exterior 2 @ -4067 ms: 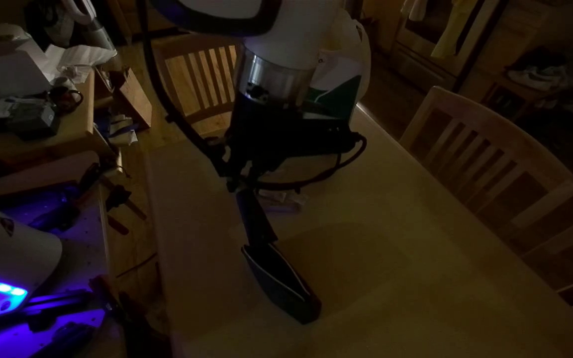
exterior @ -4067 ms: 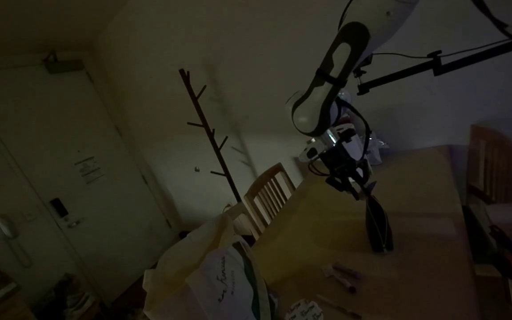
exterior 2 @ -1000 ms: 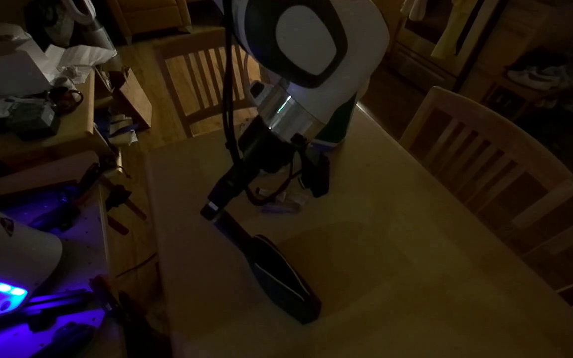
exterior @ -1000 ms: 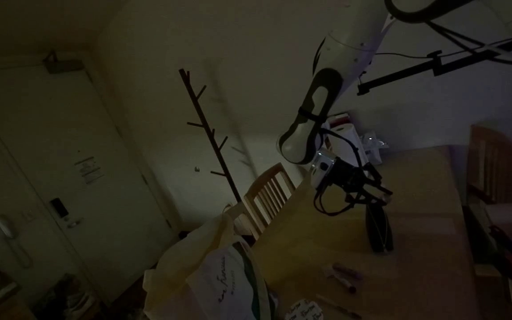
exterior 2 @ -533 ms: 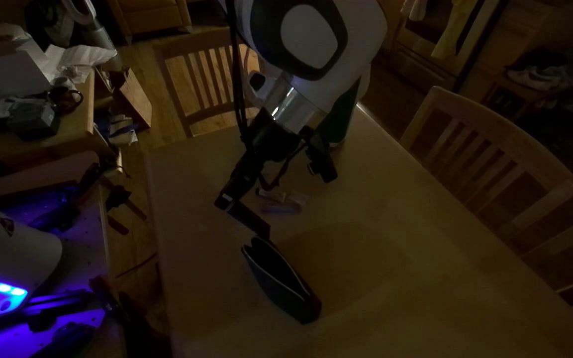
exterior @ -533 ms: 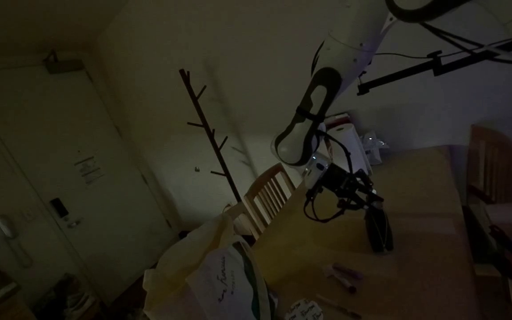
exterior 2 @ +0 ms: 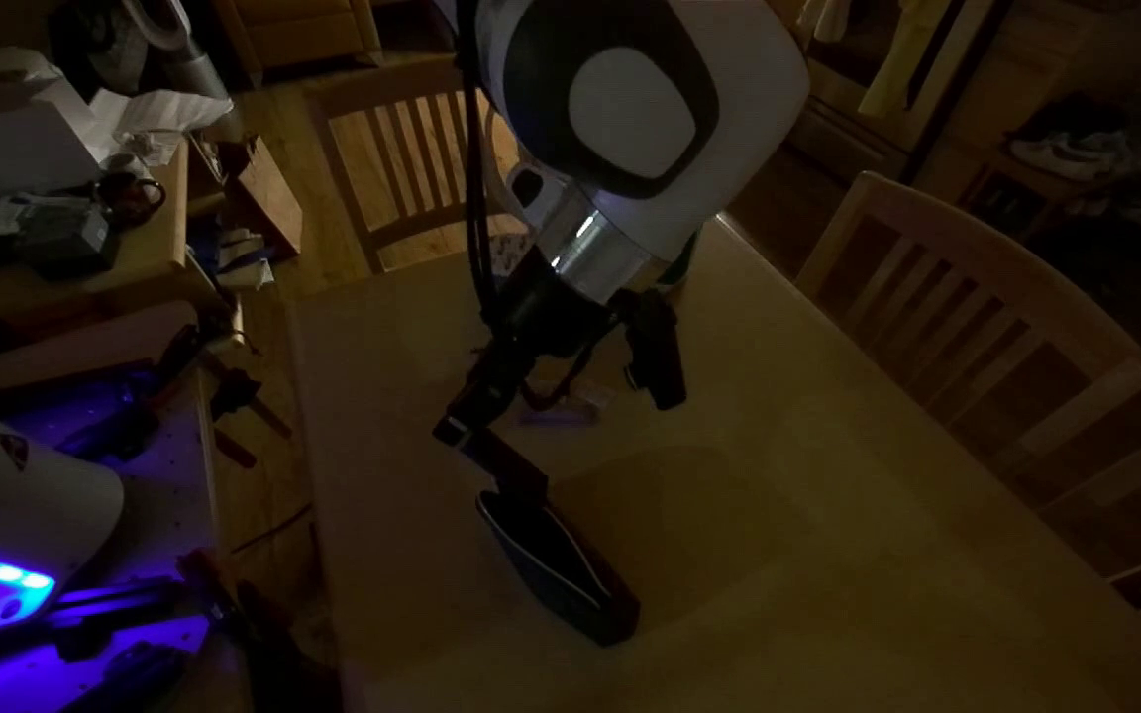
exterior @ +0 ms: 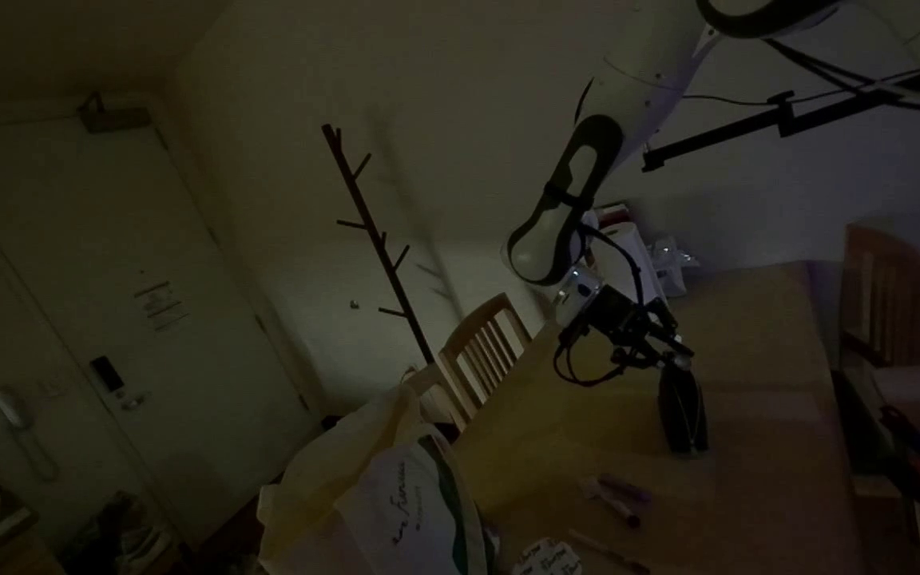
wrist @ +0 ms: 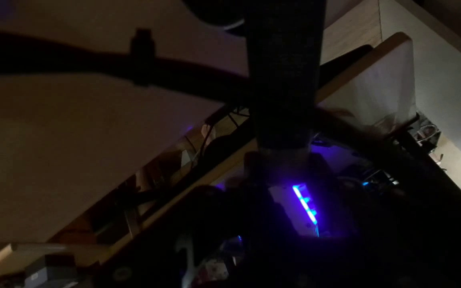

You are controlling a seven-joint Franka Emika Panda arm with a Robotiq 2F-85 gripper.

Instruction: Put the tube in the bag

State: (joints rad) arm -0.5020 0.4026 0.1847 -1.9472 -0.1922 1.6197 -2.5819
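Note:
The bag is a dark zippered pouch [exterior 2: 556, 574] standing on the table, its mouth unzipped and facing up; it also shows in another exterior view [exterior: 682, 415]. My gripper [exterior 2: 454, 428] is tilted and shut on one end of a dark tube [exterior 2: 501, 460]. The tube slants down, its free end at the pouch mouth's end nearest the gripper. I cannot tell how far it is inside. In an exterior view the gripper [exterior: 677, 351] is just above the pouch. In the wrist view the tube [wrist: 284, 80] runs up from the fingers, beside a dark rounded edge, likely the pouch [wrist: 216, 12].
Small packets or pens [exterior: 618, 499] lie on the wooden table [exterior 2: 808, 555]. A large paper bag [exterior: 404, 511] stands at one table end. A white roll [exterior: 626, 259] stands beyond the arm. Chairs [exterior 2: 977, 297] line the table. The room is dim.
The gripper has tilted over from a more upright pose. In the last second it shifted back along the pouch, then lowered slightly, bringing the tube's free end to the pouch's mouth. The pouch barely moved.

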